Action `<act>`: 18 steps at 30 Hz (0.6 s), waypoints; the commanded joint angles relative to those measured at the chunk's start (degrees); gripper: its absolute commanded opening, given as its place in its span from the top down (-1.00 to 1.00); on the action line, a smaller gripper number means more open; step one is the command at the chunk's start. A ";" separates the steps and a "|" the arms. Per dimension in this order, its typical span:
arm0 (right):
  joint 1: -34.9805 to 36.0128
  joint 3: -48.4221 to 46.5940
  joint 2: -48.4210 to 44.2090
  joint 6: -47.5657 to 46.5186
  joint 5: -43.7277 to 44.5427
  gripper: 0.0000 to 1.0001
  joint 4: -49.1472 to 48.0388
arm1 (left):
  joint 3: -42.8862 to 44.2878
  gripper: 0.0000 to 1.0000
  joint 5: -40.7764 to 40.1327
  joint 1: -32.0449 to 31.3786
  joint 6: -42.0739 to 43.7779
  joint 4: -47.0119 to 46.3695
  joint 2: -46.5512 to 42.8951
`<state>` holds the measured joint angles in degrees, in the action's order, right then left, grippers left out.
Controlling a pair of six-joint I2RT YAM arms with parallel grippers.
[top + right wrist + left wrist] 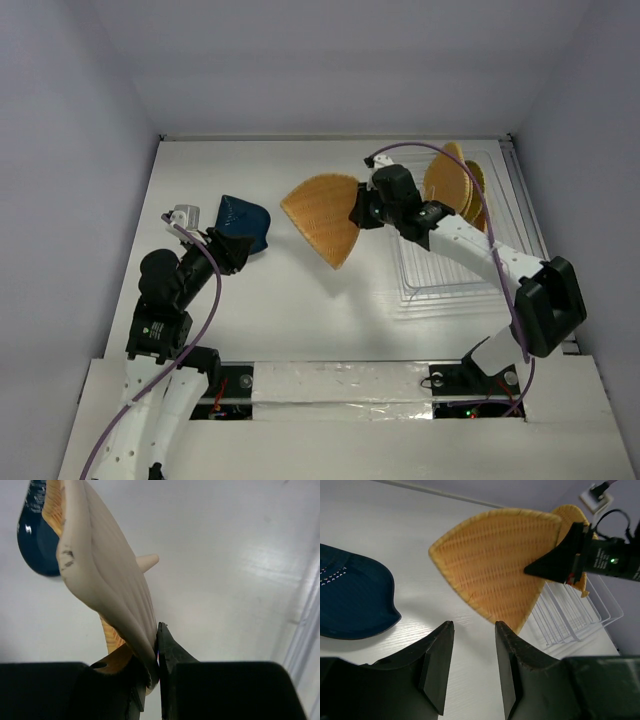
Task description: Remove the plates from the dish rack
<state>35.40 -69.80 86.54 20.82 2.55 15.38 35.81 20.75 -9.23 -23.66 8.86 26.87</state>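
Right gripper (360,212) clamped on orange plate (322,218) rim, plate aloft, 9 o'clock of dish rack (450,275). Left gripper (474,630) half-open, empty; blue plate (243,222) 9 o'clock of orange plate.

I see a white bench (300,330) boxed by plain grey walls (330,60) on three sides; light even, soft glare.

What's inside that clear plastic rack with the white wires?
Orange-yellow round plates stand on edge at the far end of the clear plastic rack; its near part looks bare. The right arm crosses it, so their number is hidden.
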 commanded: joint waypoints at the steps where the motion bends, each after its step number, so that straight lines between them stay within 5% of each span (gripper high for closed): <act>1: 0.46 1.59 0.10 7.56 -7.82 1.00 -14.40 | -0.13 0.28 0.60 0.45 -0.16 -2.62 0.29; 12: 0.46 9.86 9.69 18.20 -4.13 0.98 -26.45 | -0.13 0.28 0.96 0.45 -0.16 -2.89 0.64; 18: 0.46 10.65 11.19 17.77 -0.88 0.52 -26.01 | -0.22 0.27 1.13 0.45 -0.25 -2.89 0.81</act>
<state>35.46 -59.07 98.72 37.36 -1.04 -2.24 35.73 20.97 -9.23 -23.66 8.84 27.24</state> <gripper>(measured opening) 0.206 0.361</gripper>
